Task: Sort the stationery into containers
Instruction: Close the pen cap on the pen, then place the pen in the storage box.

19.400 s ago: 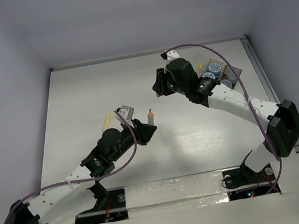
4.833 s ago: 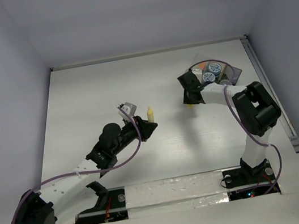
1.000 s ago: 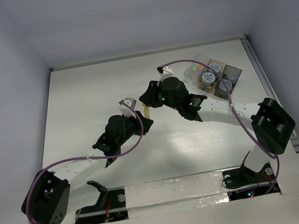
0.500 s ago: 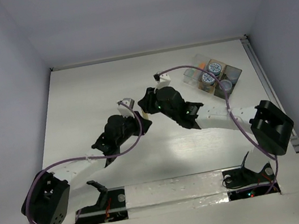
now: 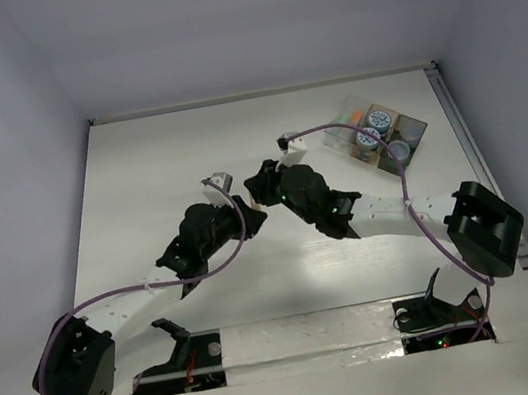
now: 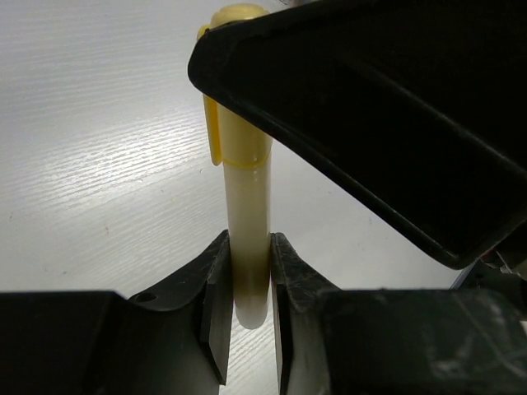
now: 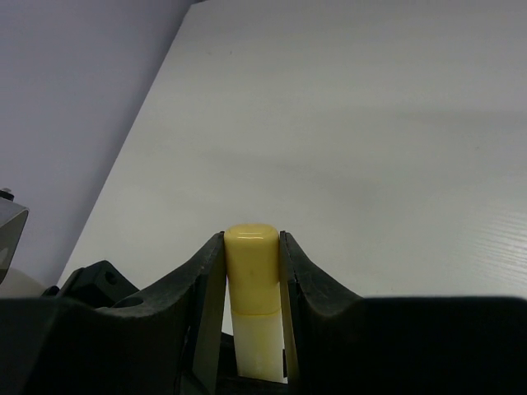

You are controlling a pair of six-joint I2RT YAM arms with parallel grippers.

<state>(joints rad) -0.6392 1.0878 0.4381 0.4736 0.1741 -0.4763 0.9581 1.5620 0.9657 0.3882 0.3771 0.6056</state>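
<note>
Pinching the pale lower end of the yellow-capped stick [image 6: 246, 197], the left gripper [image 6: 249, 251]'s fingers [image 6: 216, 313] hold it upright, while the right gripper [image 7: 251, 244]'s fingers [image 7: 210, 296] press flat on both sides of its cap. Both grips meet above the table [image 5: 157, 165], well to the left of the clear box [image 5: 344, 128], which has round jars [image 5: 379, 120] in it. For a clean handover, the left jaws should probably part fully before the right arm pulls away, drawing along the stick's axis so the cap's clip does not snag, then swinging right toward the box.
</note>
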